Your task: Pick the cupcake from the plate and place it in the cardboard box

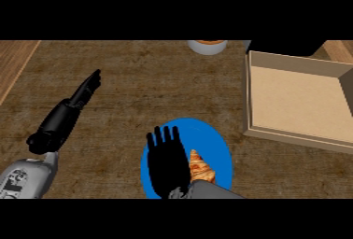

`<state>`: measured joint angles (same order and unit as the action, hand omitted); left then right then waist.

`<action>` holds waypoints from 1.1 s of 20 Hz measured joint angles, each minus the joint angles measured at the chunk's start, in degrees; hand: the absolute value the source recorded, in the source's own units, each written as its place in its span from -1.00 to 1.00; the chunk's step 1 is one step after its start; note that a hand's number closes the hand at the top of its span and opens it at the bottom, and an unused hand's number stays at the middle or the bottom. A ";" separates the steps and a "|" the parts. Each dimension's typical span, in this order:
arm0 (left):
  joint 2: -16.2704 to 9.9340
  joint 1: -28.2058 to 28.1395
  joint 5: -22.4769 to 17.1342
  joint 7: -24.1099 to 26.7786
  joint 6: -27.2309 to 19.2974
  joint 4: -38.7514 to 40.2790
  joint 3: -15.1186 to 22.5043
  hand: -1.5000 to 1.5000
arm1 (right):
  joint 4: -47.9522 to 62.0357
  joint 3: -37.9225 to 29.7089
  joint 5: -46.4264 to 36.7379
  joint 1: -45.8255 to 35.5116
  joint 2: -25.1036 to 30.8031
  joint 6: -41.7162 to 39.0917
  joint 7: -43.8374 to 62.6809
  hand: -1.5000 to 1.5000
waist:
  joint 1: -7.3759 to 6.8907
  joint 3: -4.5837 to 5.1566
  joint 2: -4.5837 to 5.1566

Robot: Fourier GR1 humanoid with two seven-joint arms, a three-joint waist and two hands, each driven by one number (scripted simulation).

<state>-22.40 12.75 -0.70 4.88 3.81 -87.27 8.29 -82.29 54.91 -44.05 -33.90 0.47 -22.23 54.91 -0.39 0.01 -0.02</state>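
The robot's right hand [166, 161], black with straight fingers spread and pointing up the view, hovers open over the left half of the round blue plate [219, 144]; it holds nothing. Just beside it on its right, on the plate, lies the orange-brown, pointed pastry [201, 168], the only food on the plate, looking more like a croissant than a cupcake; whether hand and pastry touch cannot be told. The grey right forearm [210, 190] enters from the lower edge and covers the plate's near rim and the pastry's lower end.

The left hand [87, 91], also black, is well apart at the view's left, fingers straight and together, pointing up and slightly right; it rests open above the brown wooden counter [131, 74], its grey forearm [26, 178] coming in at the lower left corner.

The open tan cardboard box [296, 100] sits at the right, near the plate's upper right rim but not touching it, its low near wall facing the plate; bare counter lies between the two hands. A round white-and-orange container [207, 46] is cut by the top edge; a lighter wooden strip [15, 63] runs along the left edge.
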 measured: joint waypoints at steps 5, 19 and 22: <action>0.73 -1.23 0.70 -0.65 1.00 -1.89 -1.00 0.00 | 2.72 -0.25 -2.32 1.03 0.00 1.22 -1.15 -1.00 | 0.04 -0.01 -0.03; 3.66 0.58 3.88 -0.79 3.44 -0.16 -3.46 0.00 | 11.66 -0.26 -9.40 0.42 -0.44 9.19 -13.99 1.00 | -0.12 -0.02 0.00; 4.24 1.26 4.14 -0.27 3.95 1.09 -4.10 0.00 | 12.77 1.36 -11.00 -0.49 -0.45 12.30 -14.89 1.00 | -0.10 -0.02 -0.03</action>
<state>-18.15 14.01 3.44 4.61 7.77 -86.17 4.20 -69.53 56.27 -55.05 -34.39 0.02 -9.94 40.02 -0.49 -0.01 -0.05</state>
